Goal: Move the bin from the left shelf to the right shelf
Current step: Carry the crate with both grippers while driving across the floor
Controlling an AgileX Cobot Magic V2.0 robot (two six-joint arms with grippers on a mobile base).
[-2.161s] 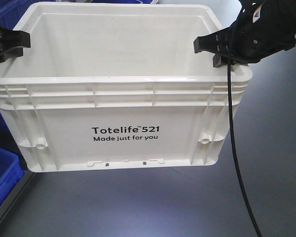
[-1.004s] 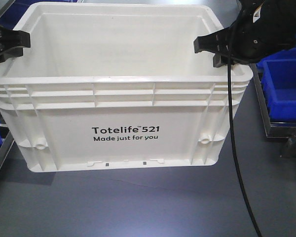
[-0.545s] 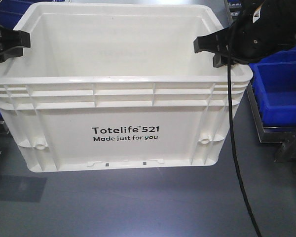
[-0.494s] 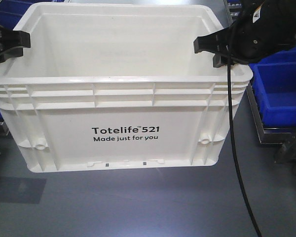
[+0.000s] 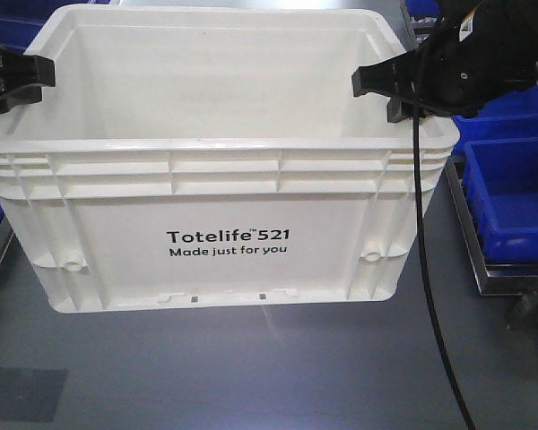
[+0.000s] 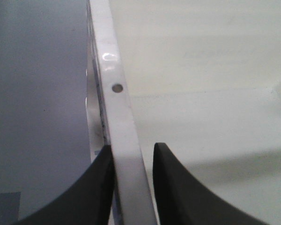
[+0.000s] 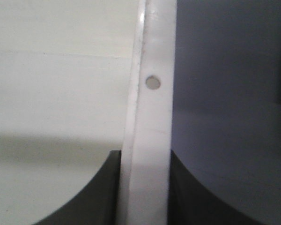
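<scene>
Left gripper (image 6: 131, 157) and right gripper (image 7: 144, 161) fingers clench the large white ribbed plastic crate (image 5: 224, 202); blue plastic bins (image 5: 516, 210) have appeared rightward, so the transfer is advancing.

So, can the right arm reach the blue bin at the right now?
Probably not: the right fingers are shut on the white bin rim, sharing the load with the left fingers. The blue bin lies unobstructed, but that arm is occupied.

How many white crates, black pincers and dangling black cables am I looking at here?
White crate: 1
Black pincers, left pincer and right pincer: 2
Black cable: 1
Total: 4
</scene>
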